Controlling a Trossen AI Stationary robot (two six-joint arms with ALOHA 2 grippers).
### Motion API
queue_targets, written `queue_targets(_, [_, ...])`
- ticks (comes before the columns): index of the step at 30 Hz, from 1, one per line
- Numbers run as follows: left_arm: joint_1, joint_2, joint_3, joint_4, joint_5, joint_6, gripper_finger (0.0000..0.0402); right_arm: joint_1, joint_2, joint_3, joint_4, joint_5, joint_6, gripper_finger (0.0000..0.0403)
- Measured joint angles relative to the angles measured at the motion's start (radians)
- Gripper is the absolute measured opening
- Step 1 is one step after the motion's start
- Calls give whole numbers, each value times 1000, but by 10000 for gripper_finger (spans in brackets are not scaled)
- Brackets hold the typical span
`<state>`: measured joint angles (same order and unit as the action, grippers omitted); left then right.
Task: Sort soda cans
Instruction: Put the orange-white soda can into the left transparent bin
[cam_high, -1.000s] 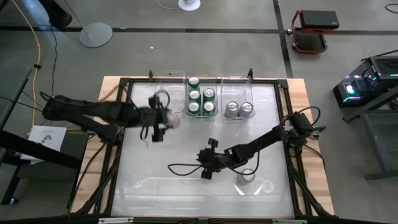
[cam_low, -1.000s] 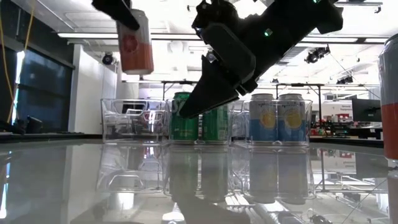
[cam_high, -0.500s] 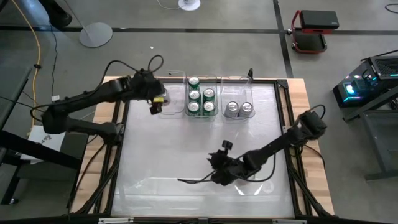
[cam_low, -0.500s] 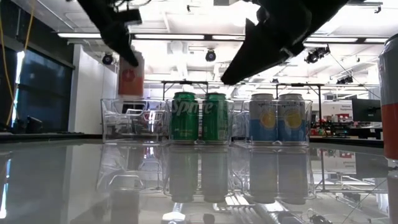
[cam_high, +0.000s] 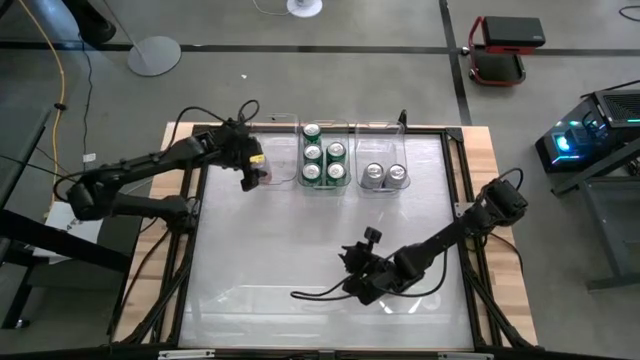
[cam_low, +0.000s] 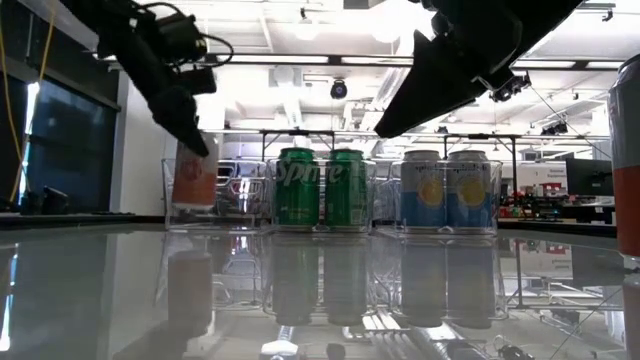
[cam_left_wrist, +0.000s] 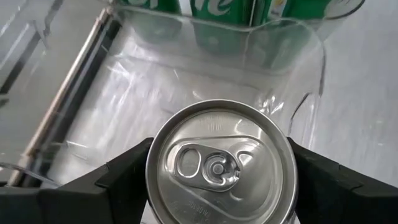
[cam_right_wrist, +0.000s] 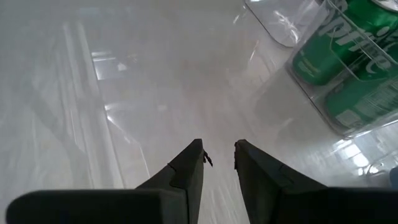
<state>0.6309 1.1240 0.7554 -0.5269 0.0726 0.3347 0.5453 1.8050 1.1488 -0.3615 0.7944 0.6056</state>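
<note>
Since half a second ago your left hand (cam_high: 252, 170) has dropped with its orange can (cam_low: 193, 182) from above the bins into the left bin (cam_low: 215, 195), and the right arm has barely shifted. You have the left hand closed on that can, fingers (cam_left_wrist: 118, 180) pressed to either side below the silver top, and in the low view the can hangs low inside the clear bin, still a little above its floor. Outward from it, the middle bin (cam_high: 325, 185) holds the green cans (cam_high: 324, 158), five as seen from above, and the right bin (cam_high: 385, 185) holds two pale yellow-marked cans (cam_low: 447, 188). Your right hand (cam_high: 372, 282) hangs low over the near part of the desk (cam_high: 300, 240), fingers nearly together and holding nothing. Another can (cam_low: 627, 160) stands at the low view's right edge, so sorting looks well advanced but unfinished.
</note>
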Motion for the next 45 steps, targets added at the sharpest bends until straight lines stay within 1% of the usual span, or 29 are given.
queue_targets(6, [32, 17, -35, 14, 30, -1, 301, -2, 0, 0, 1, 0, 0, 87])
queue_targets(9, [43, 44, -39, 18, 48, -4, 302, -2, 0, 0, 4, 0, 0, 87])
queue_targets(14, [44, 87, -36, 32, 53, -9, 303, -2, 0, 0, 7, 0, 0, 87])
queue_targets(20, [44, 101, -34, 34, 67, -19, 312, -2, 0, 0, 6, -1, -1, 87])
queue_targets(26, [44, 107, -8, -5, 68, -18, 347, -2, 0, 0, 6, -2, -1, 87])
queue_targets(33, [44, 106, 76, -102, 65, -1, 352, -2, -4, 0, -2, 10, -3, 87])
queue_targets(37, [43, 105, 140, -164, 65, 7, 353, -1, -52, 0, -22, 15, -6, 87])
queue_targets(41, [33, 88, 201, -195, 61, -2, 353, 22, -144, 0, -82, 12, -45, 87])
queue_targets(43, [16, 65, 222, -180, 39, -19, 353, 44, -211, 0, -122, 3, -58, 87])
queue_targets(45, [-18, 32, 230, -146, -15, -42, 353, 65, -277, 0, -149, -13, -63, 87])
